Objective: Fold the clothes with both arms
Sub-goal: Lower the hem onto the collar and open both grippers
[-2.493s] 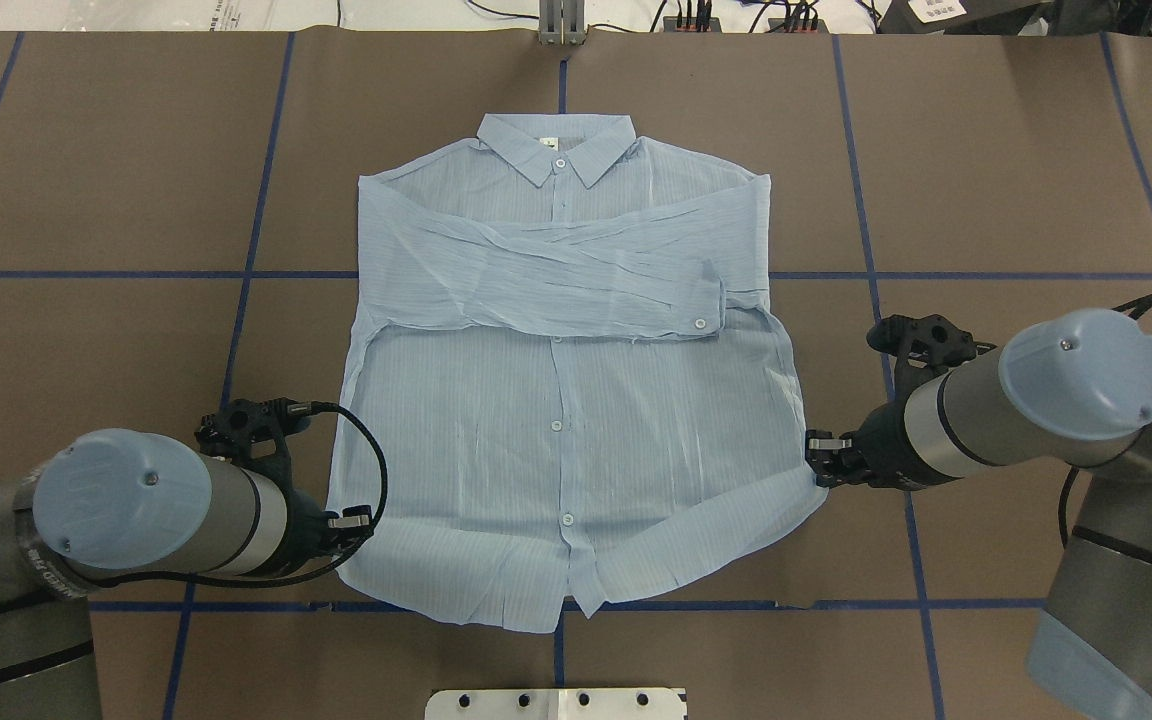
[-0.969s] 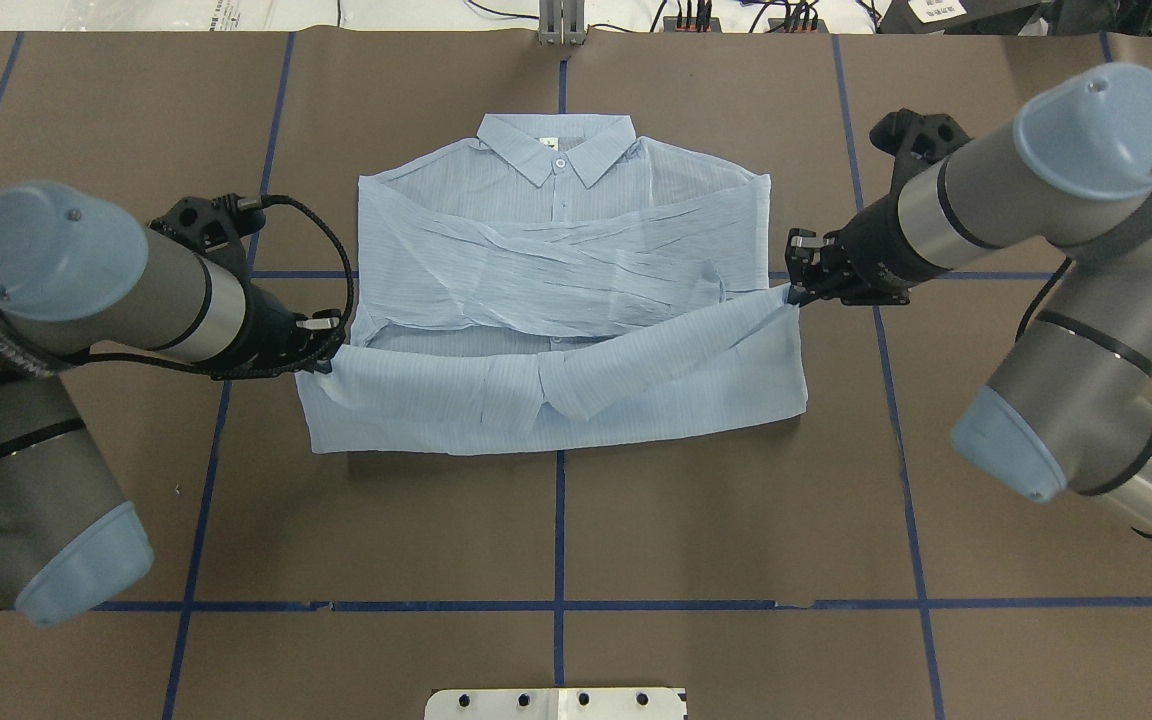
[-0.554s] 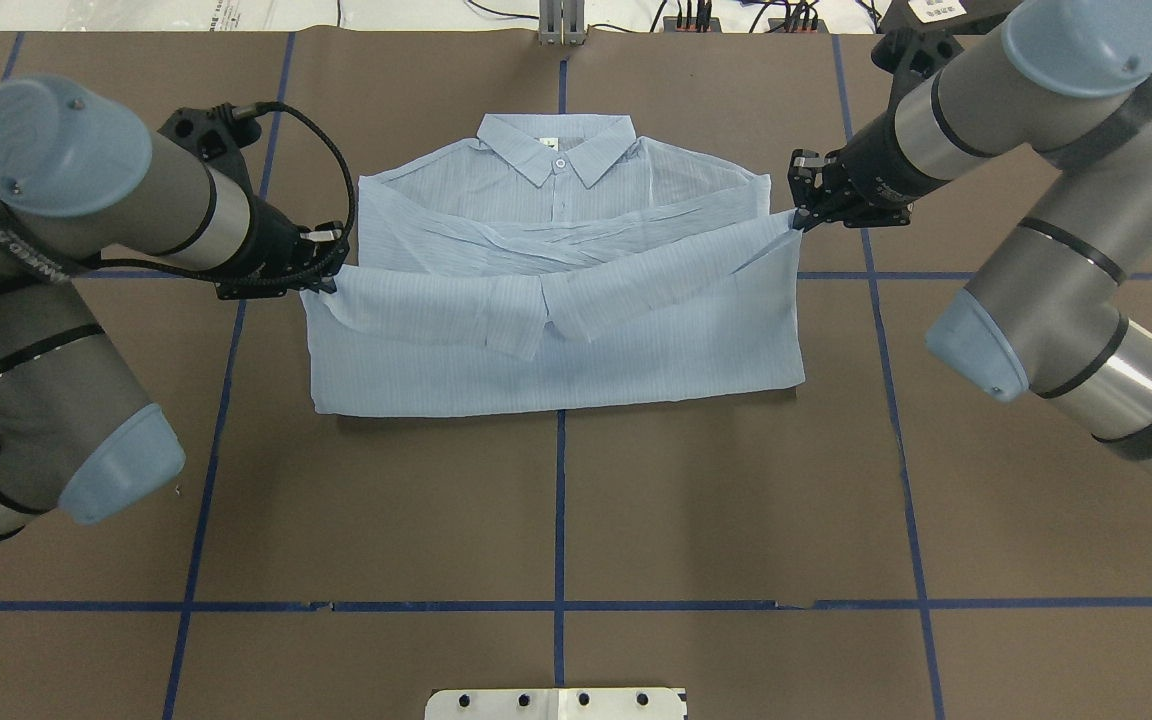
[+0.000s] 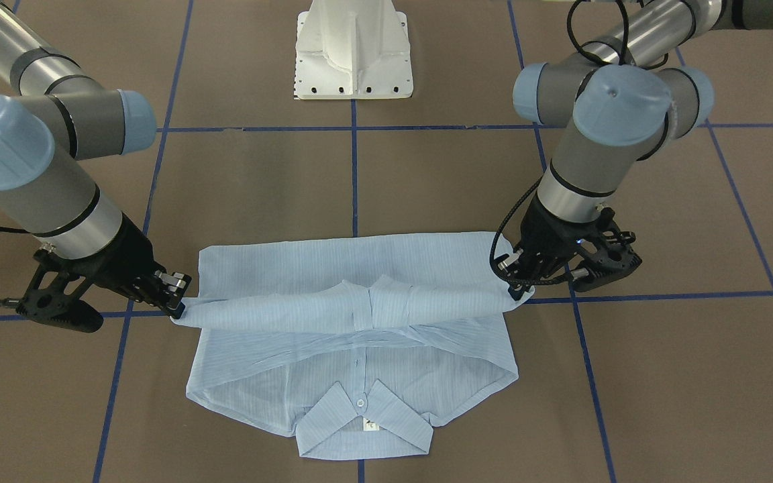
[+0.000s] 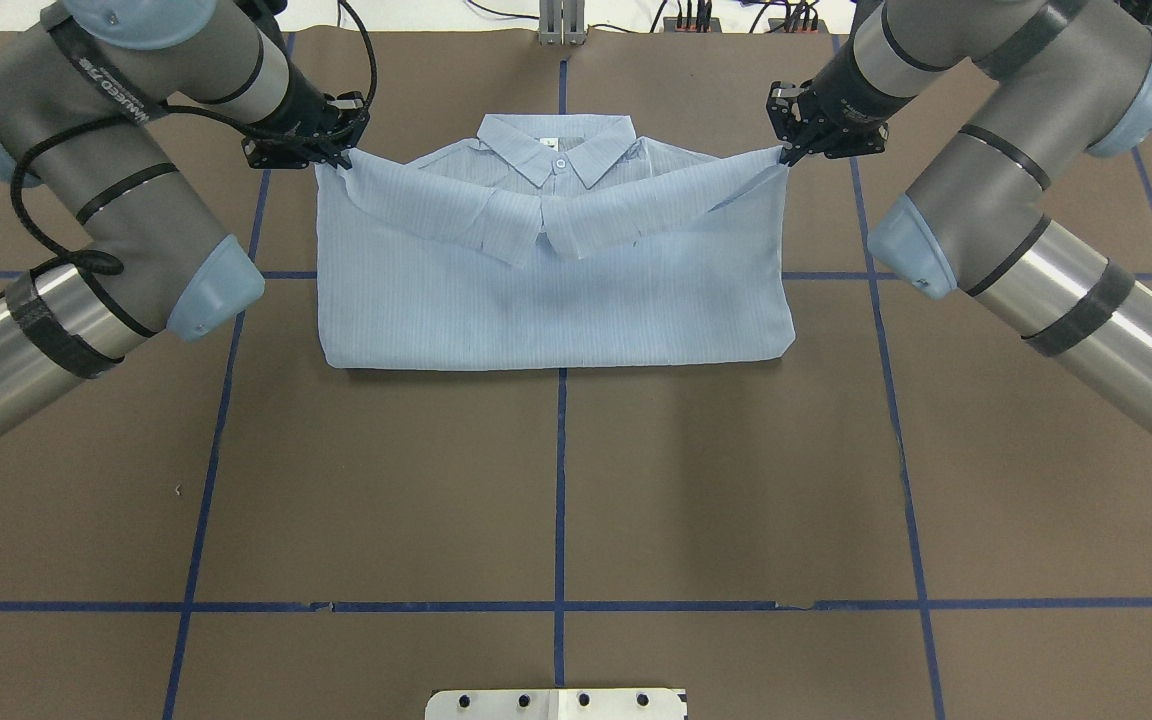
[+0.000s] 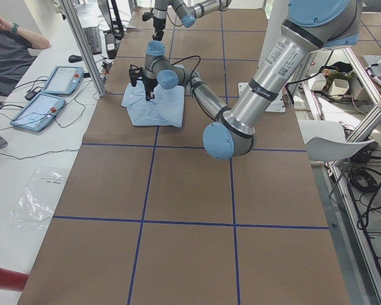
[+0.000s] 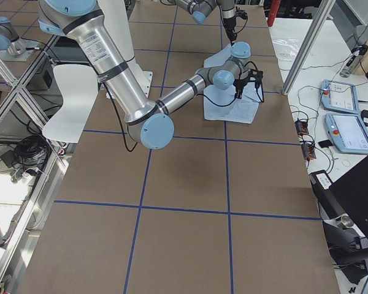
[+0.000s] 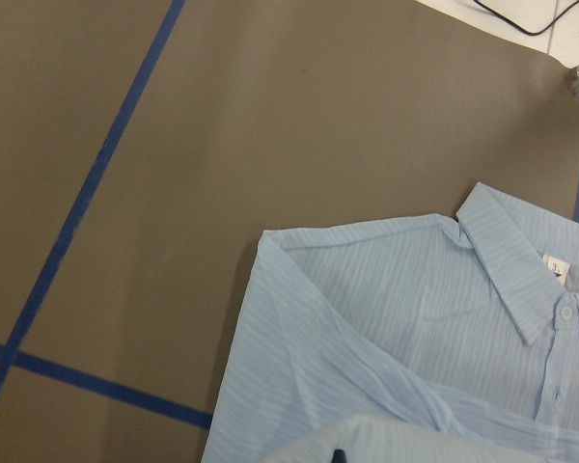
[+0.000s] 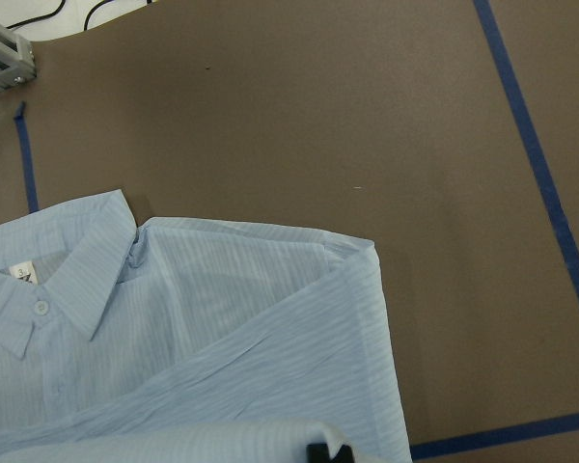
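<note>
The light-blue shirt (image 5: 556,300) lies on the brown counter (image 5: 556,500). In the overhead view it is toward 12 o'clock from the counter's middle, with its collar (image 5: 556,150) at the far end. The lower half is folded up over the upper half, so the fold forms the edge at 6 o'clock. The hem (image 5: 456,215) runs across the chest just under the collar. It sags in the middle and rises toward both corners.

The left claw (image 5: 336,160) is at 10 o'clock of the shirt and is pinching the hem corner there, with its fingers pressed onto the cloth. The right claw (image 5: 786,152) is at 2 o'clock and pinches the other hem corner in the same way.

In the front-facing view the band of cloth stretches between the two claws, raised a little, while the layer under it lies flat. Each wrist view shows a shoulder and the collar flat below, with the held edge at the bottom of the picture.

Blue tape lines (image 5: 558,480) cross the counter. A white base (image 5: 556,703) is at 6 o'clock, well apart from the shirt.
</note>
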You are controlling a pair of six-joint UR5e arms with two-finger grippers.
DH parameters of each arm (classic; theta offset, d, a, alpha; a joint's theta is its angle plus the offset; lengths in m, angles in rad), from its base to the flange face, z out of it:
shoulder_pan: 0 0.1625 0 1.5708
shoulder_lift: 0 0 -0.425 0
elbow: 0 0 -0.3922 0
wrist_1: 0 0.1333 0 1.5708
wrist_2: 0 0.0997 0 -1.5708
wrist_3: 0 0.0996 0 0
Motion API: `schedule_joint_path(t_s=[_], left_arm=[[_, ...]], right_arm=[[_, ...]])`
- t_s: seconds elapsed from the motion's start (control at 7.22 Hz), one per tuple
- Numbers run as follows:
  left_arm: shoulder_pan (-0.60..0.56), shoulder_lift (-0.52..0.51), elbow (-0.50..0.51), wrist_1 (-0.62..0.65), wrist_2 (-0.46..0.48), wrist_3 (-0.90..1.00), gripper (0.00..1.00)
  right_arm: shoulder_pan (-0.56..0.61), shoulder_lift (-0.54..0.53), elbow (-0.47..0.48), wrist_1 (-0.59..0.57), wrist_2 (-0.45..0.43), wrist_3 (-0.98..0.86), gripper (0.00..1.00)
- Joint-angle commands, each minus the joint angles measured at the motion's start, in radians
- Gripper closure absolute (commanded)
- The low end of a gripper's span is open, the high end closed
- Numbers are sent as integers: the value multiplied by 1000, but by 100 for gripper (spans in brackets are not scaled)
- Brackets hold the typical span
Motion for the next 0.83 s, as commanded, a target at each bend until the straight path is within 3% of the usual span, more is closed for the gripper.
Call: schedule_joint_path(t_s=[0.0, 0.28, 0.69], left_arm=[[-8, -37, 178, -154, 2, -1, 100], [-7, -59, 260, -205, 0, -4, 100], [-5, -65, 262, -214, 0, -3, 100]], right_arm=[[3, 54, -106, 1, -4, -12, 100], [-4, 68, -152, 1, -4, -12, 100], [-5, 74, -158, 3, -1, -12, 100]])
